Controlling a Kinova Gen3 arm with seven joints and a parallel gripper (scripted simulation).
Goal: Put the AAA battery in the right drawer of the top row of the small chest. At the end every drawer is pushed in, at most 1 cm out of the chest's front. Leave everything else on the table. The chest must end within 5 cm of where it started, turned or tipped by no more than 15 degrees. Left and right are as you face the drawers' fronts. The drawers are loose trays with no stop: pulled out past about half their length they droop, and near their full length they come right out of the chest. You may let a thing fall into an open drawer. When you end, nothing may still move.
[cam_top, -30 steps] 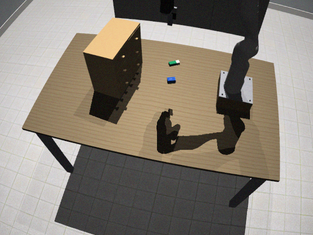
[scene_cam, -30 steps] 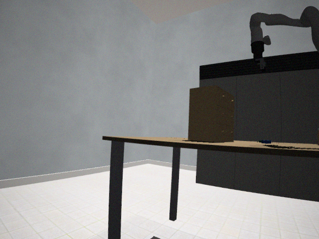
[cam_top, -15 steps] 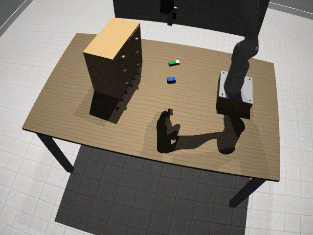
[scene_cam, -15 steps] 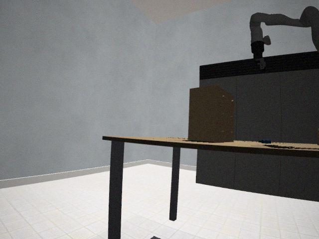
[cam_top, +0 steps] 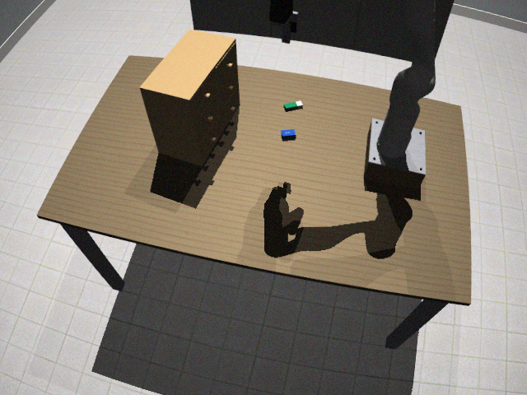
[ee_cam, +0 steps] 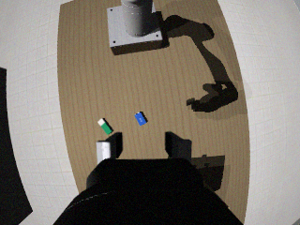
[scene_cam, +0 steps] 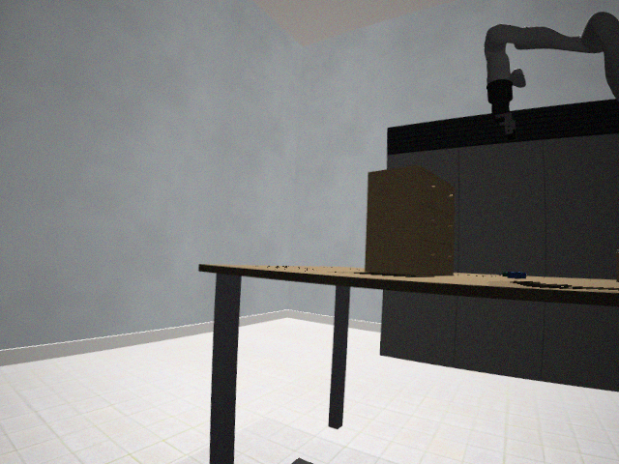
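The small wooden chest (cam_top: 189, 102) stands upright on the left half of the table, its knobbed drawer fronts facing the arm's base; all drawers look pushed in. It also shows in the side view (scene_cam: 409, 221). A small green-and-white piece (cam_top: 293, 105), which looks like the AAA battery, lies on the table right of the chest, and shows in the wrist view (ee_cam: 105, 127). My gripper (cam_top: 286, 25) hangs high above the table's far side, open and empty; it also shows in the side view (scene_cam: 505, 122) and the wrist view (ee_cam: 144, 146). My own body hides the chest in the wrist view.
A small blue block (cam_top: 287, 134) lies on the table just in front of the green-and-white piece, and also shows in the wrist view (ee_cam: 141, 119). The arm's base block (cam_top: 395, 159) stands at the table's right. A dark cabinet (scene_cam: 499, 240) stands behind the table.
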